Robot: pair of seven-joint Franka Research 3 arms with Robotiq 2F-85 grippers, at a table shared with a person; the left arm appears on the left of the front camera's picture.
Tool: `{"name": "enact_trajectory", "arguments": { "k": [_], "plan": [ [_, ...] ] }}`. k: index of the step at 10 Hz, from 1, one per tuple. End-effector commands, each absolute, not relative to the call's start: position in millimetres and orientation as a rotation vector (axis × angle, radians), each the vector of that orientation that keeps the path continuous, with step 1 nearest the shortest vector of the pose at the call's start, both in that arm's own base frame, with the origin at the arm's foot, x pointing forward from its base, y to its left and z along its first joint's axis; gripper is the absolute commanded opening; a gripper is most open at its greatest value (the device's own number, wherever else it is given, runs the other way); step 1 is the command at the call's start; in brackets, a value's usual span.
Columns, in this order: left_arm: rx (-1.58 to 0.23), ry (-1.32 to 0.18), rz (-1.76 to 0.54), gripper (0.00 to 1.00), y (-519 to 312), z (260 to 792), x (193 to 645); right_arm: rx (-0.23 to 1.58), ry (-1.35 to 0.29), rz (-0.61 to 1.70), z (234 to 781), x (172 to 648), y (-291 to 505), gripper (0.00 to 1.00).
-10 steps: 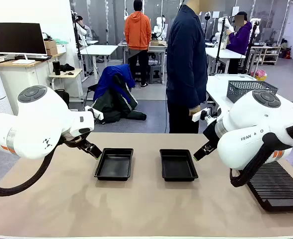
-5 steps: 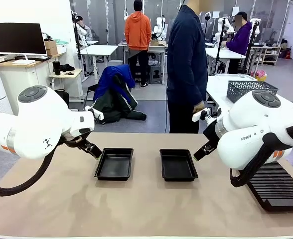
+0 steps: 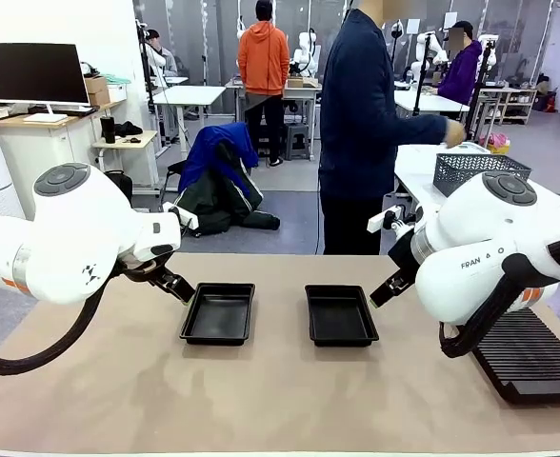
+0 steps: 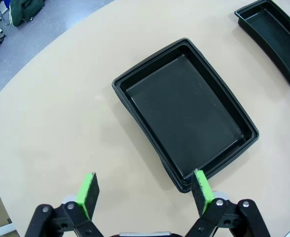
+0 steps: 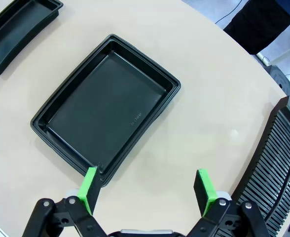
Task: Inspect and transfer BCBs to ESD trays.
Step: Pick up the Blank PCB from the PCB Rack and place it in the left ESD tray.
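Overhead, the left claw (image 4: 144,188) gapes wide, gripping nothing, one black ESD tray (image 4: 184,108) just ahead; the right claw (image 5: 146,190) likewise gapes empty, a second ESD tray (image 5: 103,111) ahead.

The left tray (image 3: 219,313) and right tray (image 3: 340,315) are thin moulded black plastic, smooth with a soft sheen on floors and rims, and the bench (image 3: 280,400) under them has a smooth, matt beige top. The rack (image 3: 532,357) is black ribbed plastic, duller than the trays, and the basket (image 3: 466,176) is grey wire mesh. The left arm (image 3: 66,243) and right arm (image 3: 490,248) have glossy white plastic shells, and the left gripper (image 4: 144,190) and right gripper (image 5: 146,190) carry matt green pads (image 4: 89,190) on black frames.
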State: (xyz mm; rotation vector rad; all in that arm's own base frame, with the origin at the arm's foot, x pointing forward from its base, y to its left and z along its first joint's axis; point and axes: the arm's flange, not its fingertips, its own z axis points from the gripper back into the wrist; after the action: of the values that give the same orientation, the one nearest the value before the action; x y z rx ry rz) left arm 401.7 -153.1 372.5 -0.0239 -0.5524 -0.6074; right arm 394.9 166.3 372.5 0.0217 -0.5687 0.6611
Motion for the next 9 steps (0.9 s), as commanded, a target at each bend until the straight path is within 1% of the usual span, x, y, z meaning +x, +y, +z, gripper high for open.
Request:
{"name": "enact_trajectory", "arguments": {
  "k": [1,2,3,6,9],
  "plan": [
    [-0.024,-0.552,-0.604,1.00,-152,372,402,0.022,-0.569,0.661,373,395,166,1.00],
    [-0.024,-0.552,-0.607,1.00,-153,372,402,0.022,-0.569,0.661,373,395,166,1.00],
    [-0.100,-0.555,-0.577,1.00,-143,390,396,0.080,-0.581,0.639,400,391,157,1.00],
    [-0.206,-0.517,-0.558,1.00,-127,443,355,0.194,-0.533,0.608,464,360,133,1.00],
    [-0.350,-0.405,-0.534,1.00,-95,514,319,0.372,-0.462,0.580,543,330,96,1.00]
  ]
}}
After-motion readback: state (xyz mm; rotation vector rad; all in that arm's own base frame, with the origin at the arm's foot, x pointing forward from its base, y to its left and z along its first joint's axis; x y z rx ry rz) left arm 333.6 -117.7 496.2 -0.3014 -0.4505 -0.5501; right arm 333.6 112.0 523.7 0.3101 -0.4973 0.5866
